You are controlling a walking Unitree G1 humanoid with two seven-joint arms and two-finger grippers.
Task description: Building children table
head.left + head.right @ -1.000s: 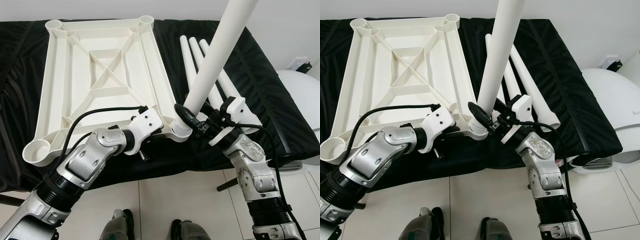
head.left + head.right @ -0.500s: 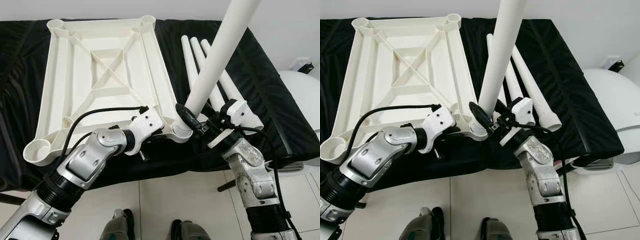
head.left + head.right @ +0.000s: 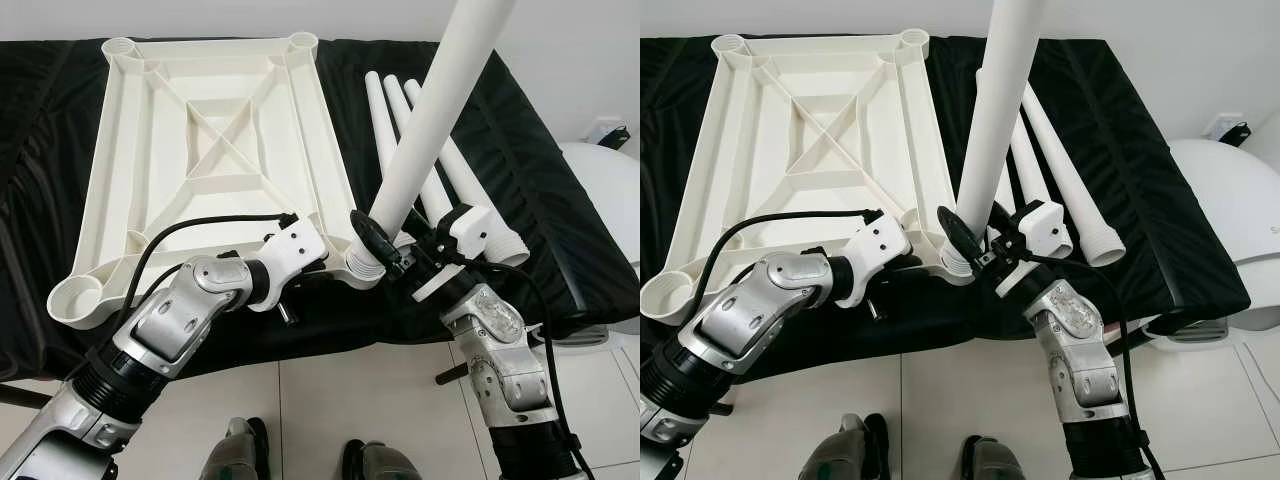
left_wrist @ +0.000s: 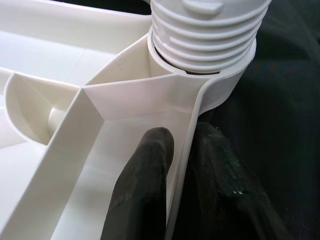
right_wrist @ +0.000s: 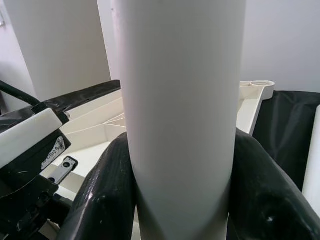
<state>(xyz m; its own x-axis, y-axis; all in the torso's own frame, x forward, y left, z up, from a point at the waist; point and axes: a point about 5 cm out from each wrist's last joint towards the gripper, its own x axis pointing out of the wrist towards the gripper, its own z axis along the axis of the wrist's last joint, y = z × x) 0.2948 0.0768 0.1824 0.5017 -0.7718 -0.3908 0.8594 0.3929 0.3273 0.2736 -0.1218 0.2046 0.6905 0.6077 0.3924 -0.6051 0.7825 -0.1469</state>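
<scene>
— Where's the leg (image 3: 432, 120) now?
— In the tabletop's (image 3: 200, 140) near right corner socket (image 3: 362, 268), its long axis leaning up and to the right.
— Who has it?
— The right pincer (image 3: 392, 252) is clamped around its base; the left pincer (image 4: 175, 165) pinches the rim just left of the socket.

Black cloth (image 3: 520, 180) covers the bench; white rounded appliance (image 3: 1230, 200) stands beside it on tiled floor (image 3: 940, 400)
</scene>
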